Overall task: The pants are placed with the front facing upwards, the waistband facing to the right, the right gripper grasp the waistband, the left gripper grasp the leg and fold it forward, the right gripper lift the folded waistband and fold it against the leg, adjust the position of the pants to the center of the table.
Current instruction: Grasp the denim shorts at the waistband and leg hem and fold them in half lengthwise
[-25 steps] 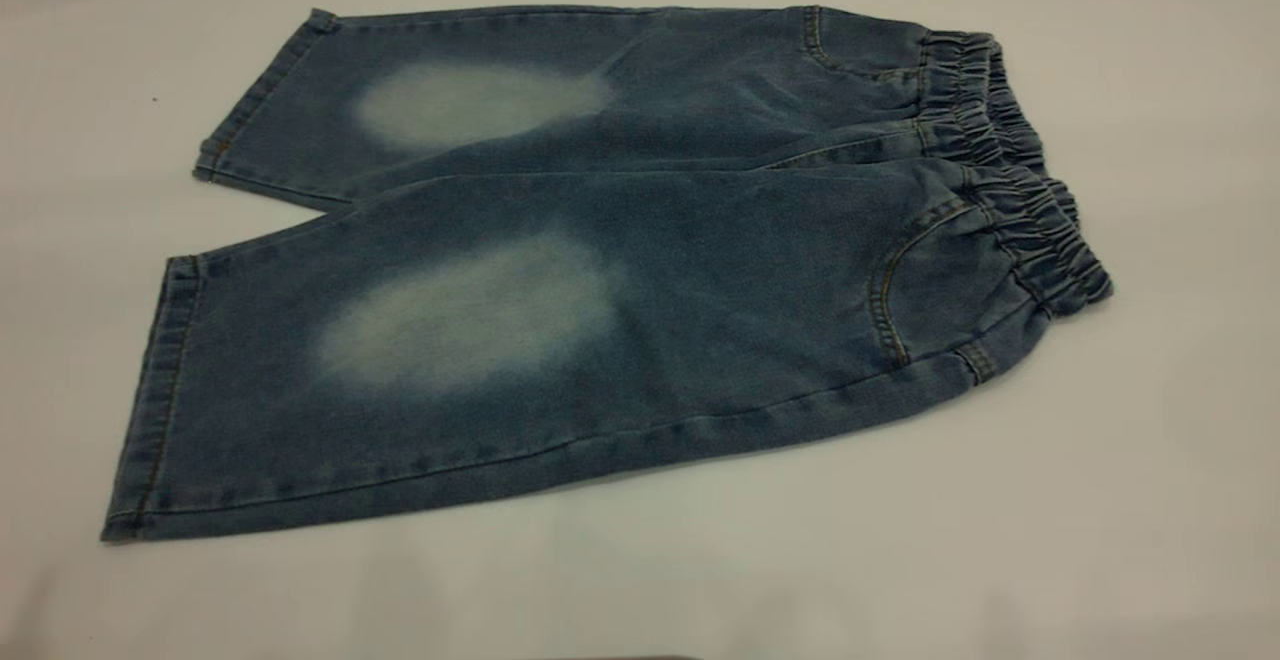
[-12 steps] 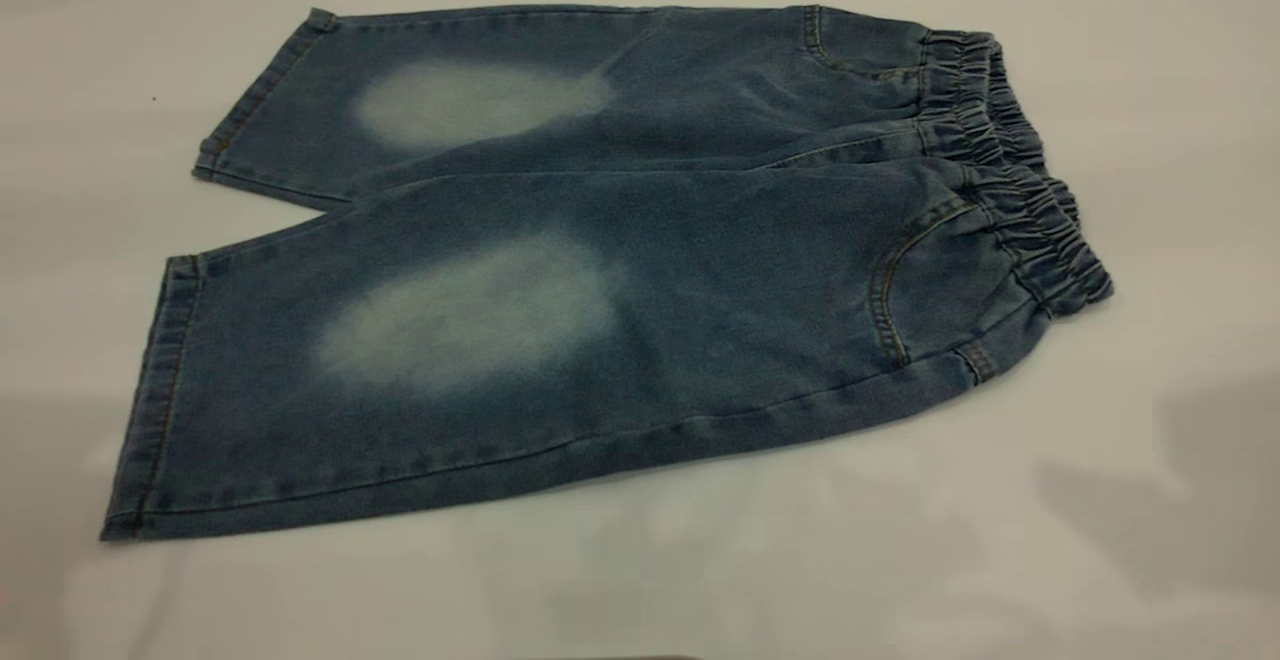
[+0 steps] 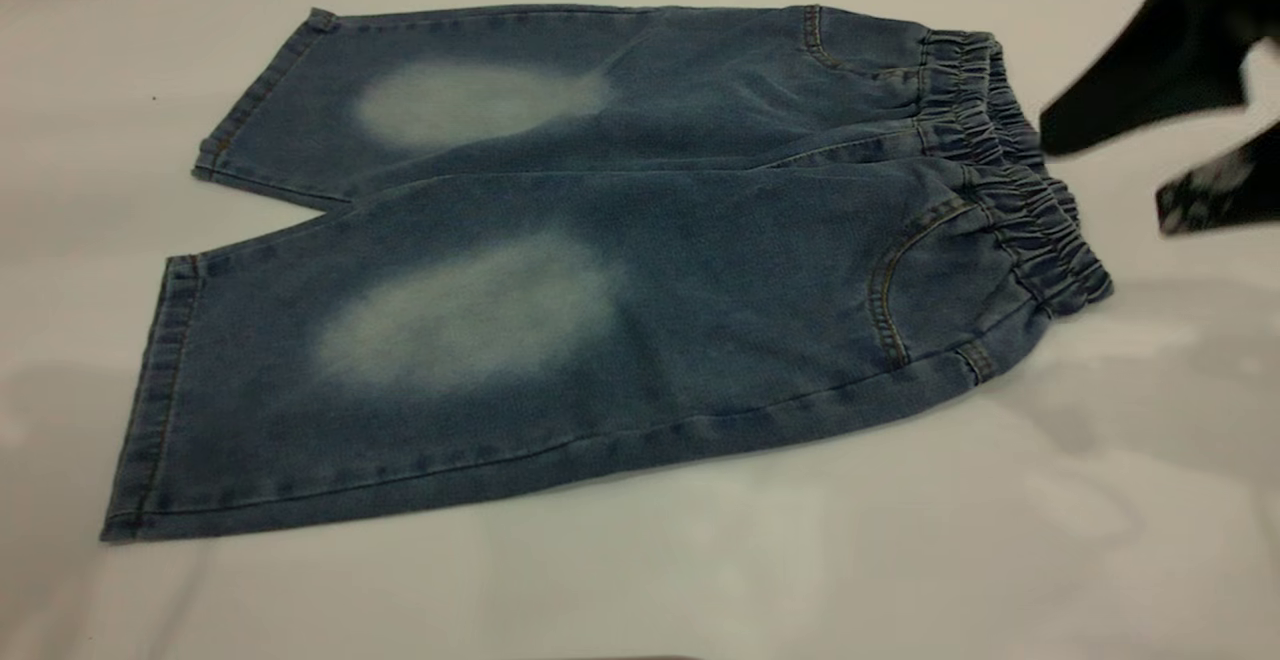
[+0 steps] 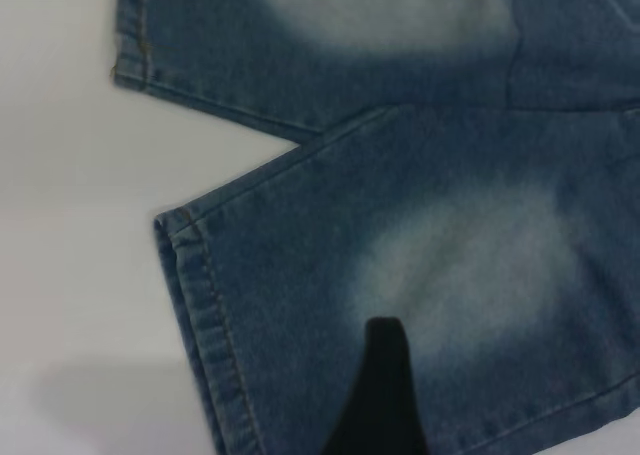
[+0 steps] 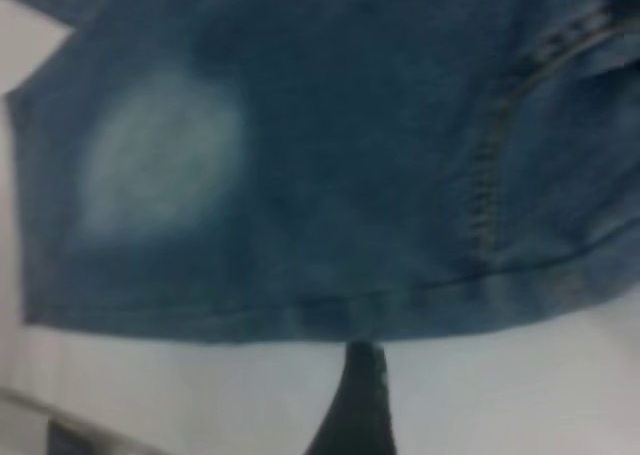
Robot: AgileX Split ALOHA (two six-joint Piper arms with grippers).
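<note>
Pants (image 3: 600,270) lie flat across the white bench (image 3: 1100,540), legs to the left, waistband (image 3: 1010,170) at the right. Right gripper (image 3: 1110,170) hovers just beside the waistband, jaws spread apart, holding nothing. Left gripper (image 4: 380,395) hangs over a leg; its jaws I cannot tell.

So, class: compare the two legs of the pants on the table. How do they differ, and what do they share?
The near leg looks wider and reaches further left than the far leg. The near leg's inner edge overlaps the far leg, so the far leg is partly covered. Both lie flat on the table, are blue denim with a pale oval patch, have hemmed cuffs and join the ruffled waistband.
</note>
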